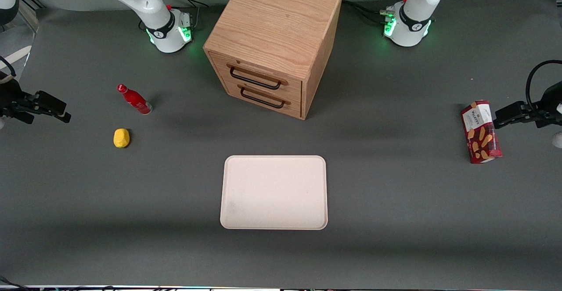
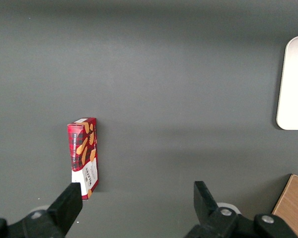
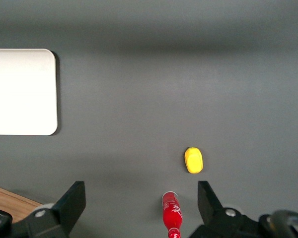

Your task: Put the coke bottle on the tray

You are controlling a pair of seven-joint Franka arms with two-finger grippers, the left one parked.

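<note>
The coke bottle, small and red with a red cap, stands upright on the grey table, toward the working arm's end. The right wrist view also shows the coke bottle, down on the table close to one finger. My right gripper hangs above the table, farther toward the working arm's end than the bottle. This gripper is open wide and holds nothing. The cream-pink tray lies flat in the middle of the table, nearer to the front camera than the bottle, and the tray is bare.
A yellow lump sits on the table beside the bottle, a little nearer to the front camera. A wooden two-drawer cabinet stands farther from the camera than the tray. A red wafer box lies toward the parked arm's end.
</note>
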